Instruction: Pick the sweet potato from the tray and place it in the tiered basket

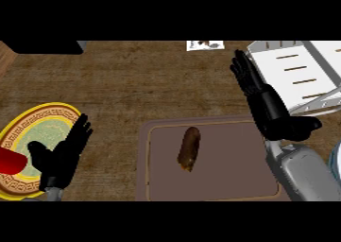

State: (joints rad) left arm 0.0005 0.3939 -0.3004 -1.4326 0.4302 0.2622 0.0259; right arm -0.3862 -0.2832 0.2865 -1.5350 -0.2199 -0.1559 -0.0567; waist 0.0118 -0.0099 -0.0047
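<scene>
right robot hand [265,101] beside tiered basket

A yellow-rimmed plate [33,124] with a patterned border sits on the brown counter [131,80] at the left. A red cup [5,160] overlaps its left edge. A small card [204,45] lies at the far edge, and a black object [47,47] shows at the far left corner.

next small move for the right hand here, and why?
Probably bring the right hand back left and down over the sweet potato: it lies untouched on the tray, while that hand is open beside the tiered basket, holding nothing.
</scene>
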